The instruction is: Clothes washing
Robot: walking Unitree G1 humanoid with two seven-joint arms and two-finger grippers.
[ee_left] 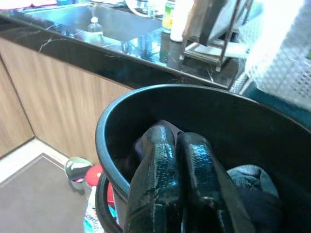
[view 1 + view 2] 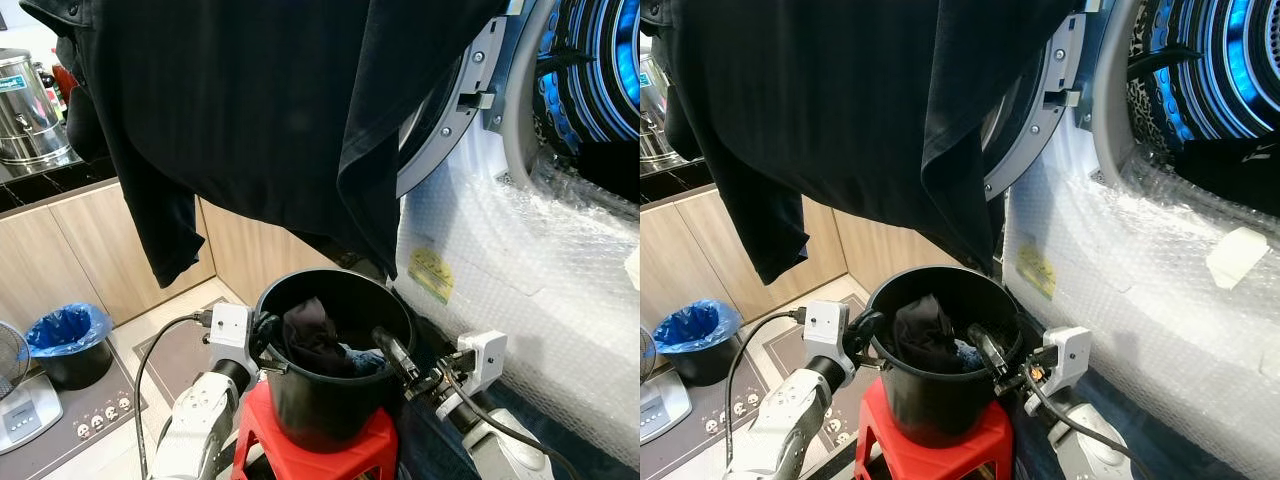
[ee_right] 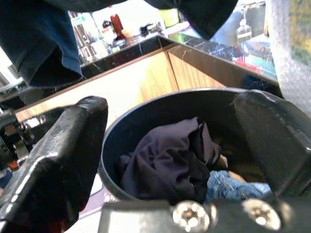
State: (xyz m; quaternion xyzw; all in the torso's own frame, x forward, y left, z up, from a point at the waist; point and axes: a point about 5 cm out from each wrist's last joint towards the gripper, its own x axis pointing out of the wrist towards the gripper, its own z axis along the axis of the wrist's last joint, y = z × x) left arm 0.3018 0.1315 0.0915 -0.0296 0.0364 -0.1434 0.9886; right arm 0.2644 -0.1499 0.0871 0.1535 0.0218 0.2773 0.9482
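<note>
Clothes (image 3: 167,162) lie heaped in a black bucket (image 2: 335,400) that stands on a red stool (image 2: 318,448) just in front of the robot: a dark purple garment bunched on top, with a bit of blue denim (image 3: 232,185) beside it and lower down. A large black shirt (image 2: 260,110) hangs across the upper part of the head views, draped in front of the open door (image 2: 450,110) of the washing machine (image 2: 560,250), one sleeve dangling toward the wooden cabinets (image 2: 60,260); what holds it up is out of view. The machine's front is wrapped in bubble wrap and its drum (image 2: 590,70) glows blue inside. The left gripper (image 1: 182,184) sits at the bucket's near rim on the robot's left, its two black fingers pressed together with nothing between them, tips pointing into the bucket above the clothes. The right gripper (image 3: 180,145) is at the rim on the opposite side, its fingers (image 3: 58,160) spread wide apart and empty, framing the heap of clothes; one finger seems to reach over the rim into the bucket, though the angle makes that hard to confirm. To the robot's left, a small bin with a blue liner (image 2: 68,340) stands on the floor near a grey mat (image 2: 180,360), and a steel urn (image 2: 25,105) sits on the dark countertop above the cabinets.
</note>
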